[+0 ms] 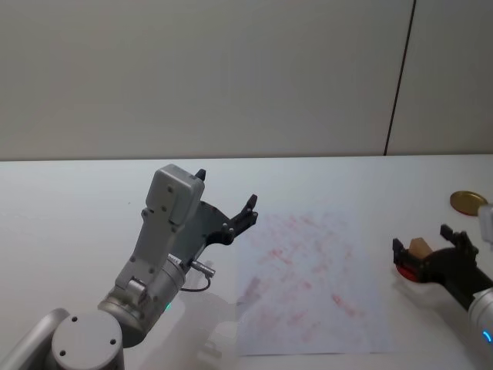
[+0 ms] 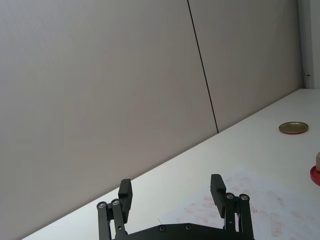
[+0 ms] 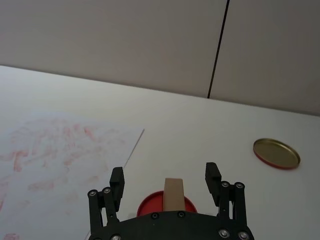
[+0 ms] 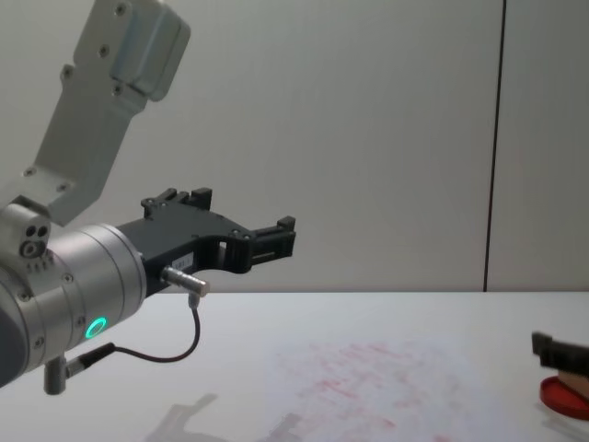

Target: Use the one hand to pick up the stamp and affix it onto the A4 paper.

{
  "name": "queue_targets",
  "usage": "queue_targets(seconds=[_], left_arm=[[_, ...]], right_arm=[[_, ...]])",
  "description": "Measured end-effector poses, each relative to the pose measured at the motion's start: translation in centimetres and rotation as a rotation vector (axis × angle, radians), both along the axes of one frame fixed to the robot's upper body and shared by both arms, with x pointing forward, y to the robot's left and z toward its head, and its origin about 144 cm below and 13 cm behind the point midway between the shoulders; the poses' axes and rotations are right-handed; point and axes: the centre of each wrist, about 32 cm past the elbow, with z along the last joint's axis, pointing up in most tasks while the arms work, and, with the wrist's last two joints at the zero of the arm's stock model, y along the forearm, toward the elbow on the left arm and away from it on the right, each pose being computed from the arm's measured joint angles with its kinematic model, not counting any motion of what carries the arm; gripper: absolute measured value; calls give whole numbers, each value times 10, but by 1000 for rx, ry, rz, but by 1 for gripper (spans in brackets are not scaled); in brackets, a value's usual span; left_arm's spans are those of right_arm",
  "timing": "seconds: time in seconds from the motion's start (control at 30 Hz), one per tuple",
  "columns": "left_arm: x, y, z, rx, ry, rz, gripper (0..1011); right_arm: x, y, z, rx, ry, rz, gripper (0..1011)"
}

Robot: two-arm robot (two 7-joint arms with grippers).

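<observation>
Wooden stamp: one; open right tool astride.

**Desk layout — left to right**

The A4 paper lies flat mid-desk. Right of it sits the ink pad, the stamp standing on it between the right tool's fingers. Farther right and back lies a round lid. The left tool hangs above the desk, left of the paper — apart from it.
</observation>
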Motion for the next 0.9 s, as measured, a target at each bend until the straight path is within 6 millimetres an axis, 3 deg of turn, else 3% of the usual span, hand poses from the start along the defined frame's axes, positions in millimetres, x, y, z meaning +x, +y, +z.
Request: queue_targets(seconds=[0.37, 0.9], left_arm=[[0, 0, 0, 0, 0, 0, 993], [0, 0, 0, 0, 0, 0, 993]], right_arm=[[-14, 1, 23, 9, -83, 40, 1001], [-24, 1, 38, 15, -124, 73, 1001]])
